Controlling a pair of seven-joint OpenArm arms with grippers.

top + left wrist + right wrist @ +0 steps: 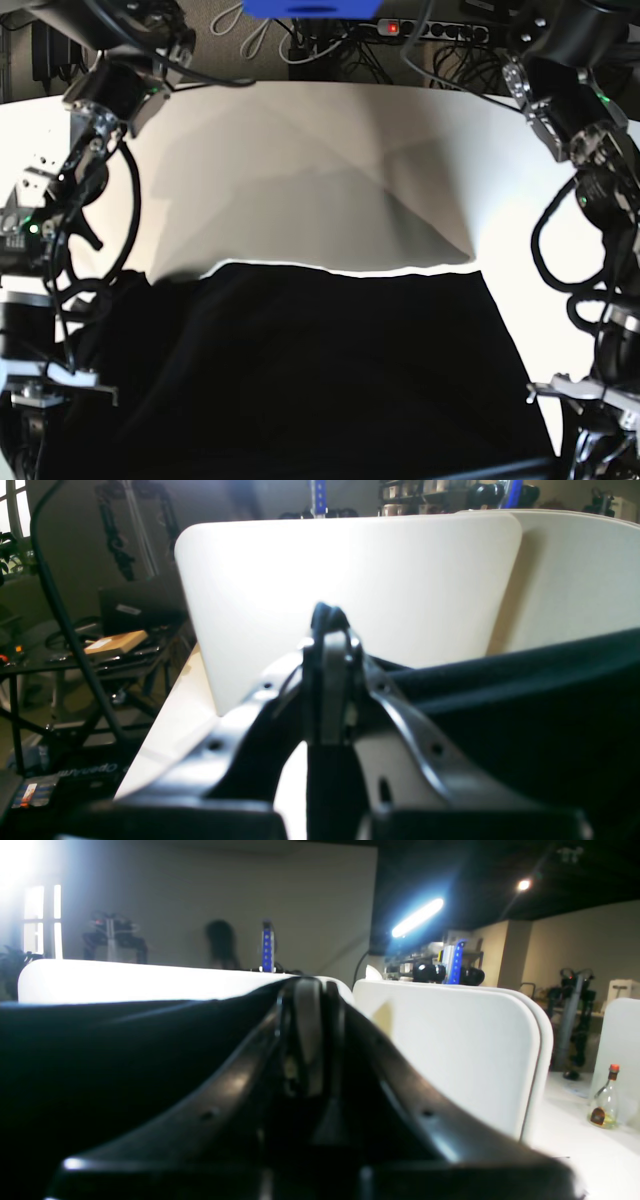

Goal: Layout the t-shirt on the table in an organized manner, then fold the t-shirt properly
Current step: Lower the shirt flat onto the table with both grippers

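The black t-shirt [320, 370] is stretched wide across the near half of the white table [320, 150], and its far edge runs nearly straight from side to side. No print shows on it. In the left wrist view my left gripper [327, 625] is shut on a pinch of the t-shirt [525, 695], whose black cloth spreads off to the right. The right wrist view has my right gripper [310, 990] shut on the t-shirt [100, 1050] too, with cloth filling the left of that view. In the base view both arms stand at the shirt's near corners.
White rounded panels [350, 590] [450, 1040] stand beyond the grippers. A small glass bottle [602, 1100] sits on a white surface at the right. Cables and a power strip [440, 30] lie past the table's far edge. A desk with a laptop [135, 610] is off to the left.
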